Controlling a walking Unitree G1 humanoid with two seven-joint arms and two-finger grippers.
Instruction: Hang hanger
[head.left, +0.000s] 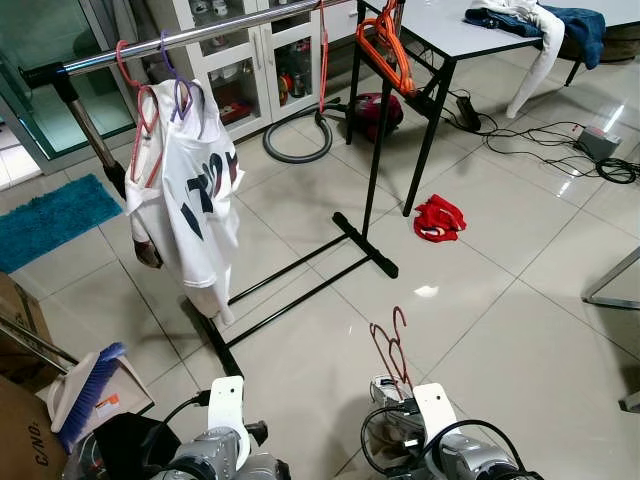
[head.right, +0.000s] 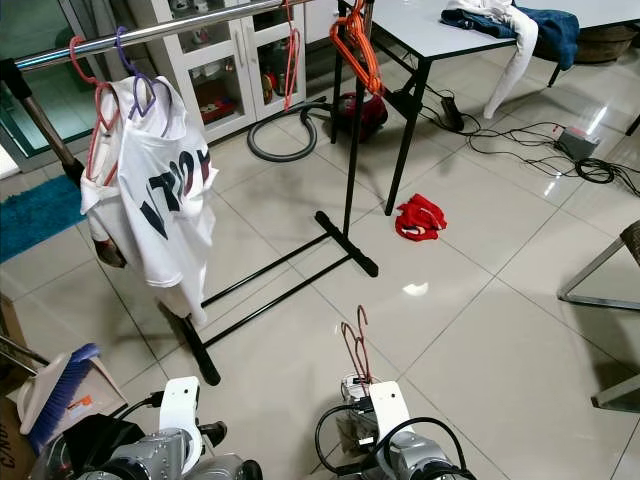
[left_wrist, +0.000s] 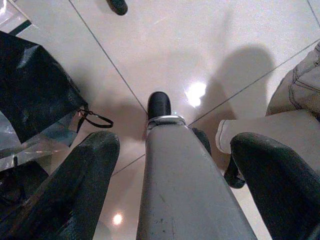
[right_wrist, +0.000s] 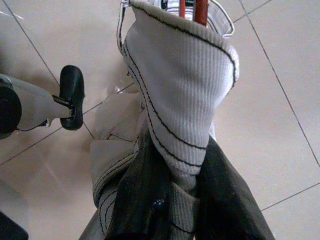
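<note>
My right gripper (right_wrist: 182, 200) is shut on the ribbed collar of a pale garment (right_wrist: 180, 85), low in front of me. One dark red hanger hook rises from that garment above my right arm. The clothes rack's silver rail (head.left: 190, 35) runs across the upper left, well ahead of me and higher than the hook. A white printed shirt (head.left: 190, 180) hangs from it on pink and purple hangers. Orange hangers (head.left: 385, 45) and a red hanger (head.left: 322, 50) hang further right. My left gripper (left_wrist: 175, 145) is open and holds nothing, pointing down at the floor beside my leg.
The rack's black base bars (head.left: 300, 275) lie on the tiled floor between me and the rail. A red cloth (head.left: 438, 218) lies near a table (head.left: 450, 35). A vacuum hose (head.left: 295, 140), cables (head.left: 560, 140), a brush (head.left: 85, 390) and a cardboard box (head.left: 20, 420) surround the area.
</note>
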